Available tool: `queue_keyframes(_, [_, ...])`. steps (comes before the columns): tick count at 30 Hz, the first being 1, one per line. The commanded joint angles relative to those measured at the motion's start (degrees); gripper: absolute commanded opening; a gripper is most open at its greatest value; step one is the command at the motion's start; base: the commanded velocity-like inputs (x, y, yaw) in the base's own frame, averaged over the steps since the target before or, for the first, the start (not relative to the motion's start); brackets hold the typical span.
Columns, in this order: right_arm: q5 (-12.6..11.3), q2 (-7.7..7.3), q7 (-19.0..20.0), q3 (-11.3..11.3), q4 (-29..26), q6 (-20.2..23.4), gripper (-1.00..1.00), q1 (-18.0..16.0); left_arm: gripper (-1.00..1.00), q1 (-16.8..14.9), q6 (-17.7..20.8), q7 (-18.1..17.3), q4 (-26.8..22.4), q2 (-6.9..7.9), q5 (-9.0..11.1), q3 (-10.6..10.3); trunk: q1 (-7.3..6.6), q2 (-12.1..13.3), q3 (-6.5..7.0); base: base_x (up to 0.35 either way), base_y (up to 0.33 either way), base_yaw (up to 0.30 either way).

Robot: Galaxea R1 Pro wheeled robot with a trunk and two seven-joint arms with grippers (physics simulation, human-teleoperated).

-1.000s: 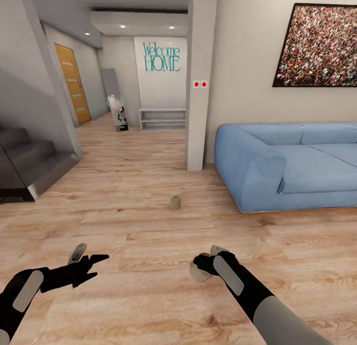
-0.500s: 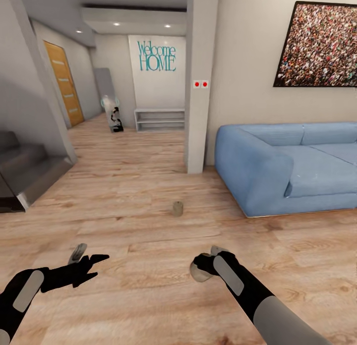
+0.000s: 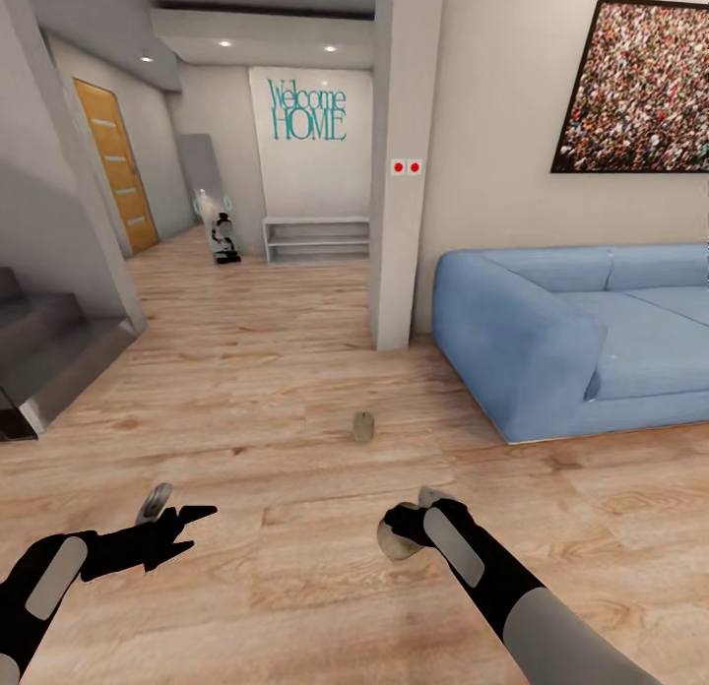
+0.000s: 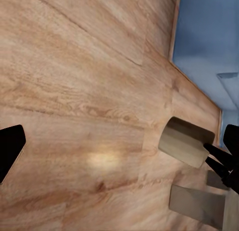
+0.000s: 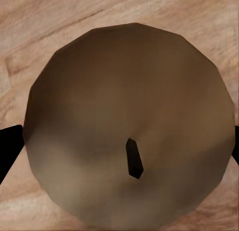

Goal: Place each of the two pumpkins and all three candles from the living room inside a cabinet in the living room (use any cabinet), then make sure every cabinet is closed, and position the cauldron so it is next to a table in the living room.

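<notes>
Floor [image 3: 246, 390]: candle [image 3: 363, 427] beside sofa [image 3: 551, 341].

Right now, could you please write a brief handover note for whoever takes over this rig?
Right end effector: shut on a candle, carried above the wooden floor.
Left end effector: open, holding nothing.
A second candle stands upright on the floor ahead, between the stairs and the blue sofa.
Done: one candle picked up.
Left: store this candle, fetch the one ahead, then find the third candle, both pumpkins, the cabinet and the cauldron, none of which I can place from here.
</notes>
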Motion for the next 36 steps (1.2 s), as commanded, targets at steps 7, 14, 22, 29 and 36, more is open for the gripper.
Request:
queue_keyframes(7, [-0.6,-0.02,-0.5,0.2,-0.1,0.0,-1.00,-0.1,1.00,0.0,0.3,-0.3,0.0,0.05,-0.2,0.2,0.01,0.0,-0.06,0.228,0.223,-0.220])
queue_keyframes(14, [-0.6,-0.02,0.3,0.2,0.0,0.0,-1.00,-0.1,1.00,0.0,0.3,-0.3,0.0,0.06,-0.2,0.2,0.01,0.0,-0.06,0.222,0.227,-0.265])
queue_keyframes(22, [-0.5,-0.09,2.7,0.2,0.0,0.0,-1.00,-0.1,1.00,0.0,0.3,-0.3,0.0,0.05,-0.2,0.2,0.01,0.0,-0.06,0.222,0.231,-0.267])
queue_keyframes(29, [-0.5,-0.04,2.8,0.2,0.0,-0.1,-1.00,-0.1,1.00,0.0,0.3,-0.2,0.0,0.07,-0.2,0.2,0.01,0.0,-0.06,0.232,0.233,-0.268])
queue_keyframes(36, [-0.5,-0.03,2.8,0.2,0.0,-0.1,-1.00,-0.1,1.00,0.0,0.3,-0.2,0.0,0.06,-0.2,0.2,0.01,0.0,-0.06,0.237,0.232,-0.268])
